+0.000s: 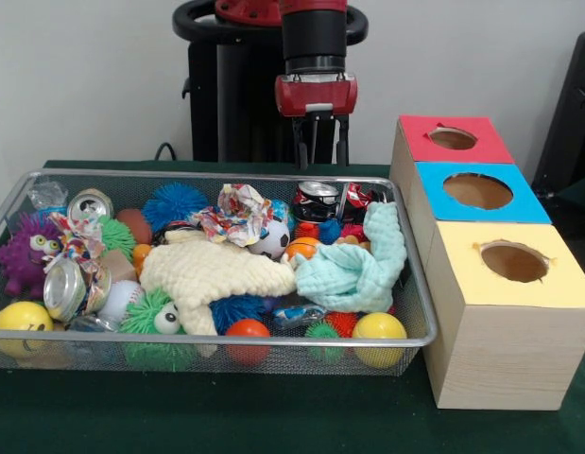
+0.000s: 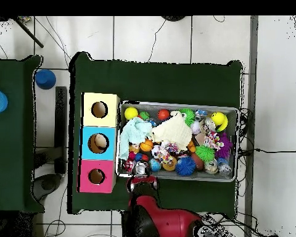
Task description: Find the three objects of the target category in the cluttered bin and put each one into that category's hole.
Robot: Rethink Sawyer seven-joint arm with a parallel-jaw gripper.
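The claw point(image 1: 320, 142) is seen hanging upright above the far rim of the wire-mesh bin point(image 1: 417, 284), its two thin dark fingers point(image 1: 301, 144) held wide apart with nothing pinched between them. Directly beneath the claw, crushed metal cans point(image 1: 317, 200) are lodged against the bin's back wall. A little nearer the camera and below the claw, a crumpled mint-green cloth point(image 1: 358, 265) with a waffled weave is draped over smaller balls, and a glossy orange ball point(image 1: 301, 248) is tucked at its edge. Down and to the picture-left of the claw, a cream knitted cloth point(image 1: 212, 274) is spread across the middle, with a wad of printed paper point(image 1: 237, 213) above it and a spiky blue ball point(image 1: 174, 203) beyond. Farthest to that side, a purple rubbery toy point(image 1: 25, 253) with eyes and a smooth yellow ball point(image 1: 20, 322) are found. On the claw's other side, three plain wooden boxes are lined up touching the bin, each with a round hole: the red-topped box point(image 1: 453, 140) closest, then the blue-topped box point(image 1: 478, 192), then the yellow-topped box point(image 1: 512, 265).
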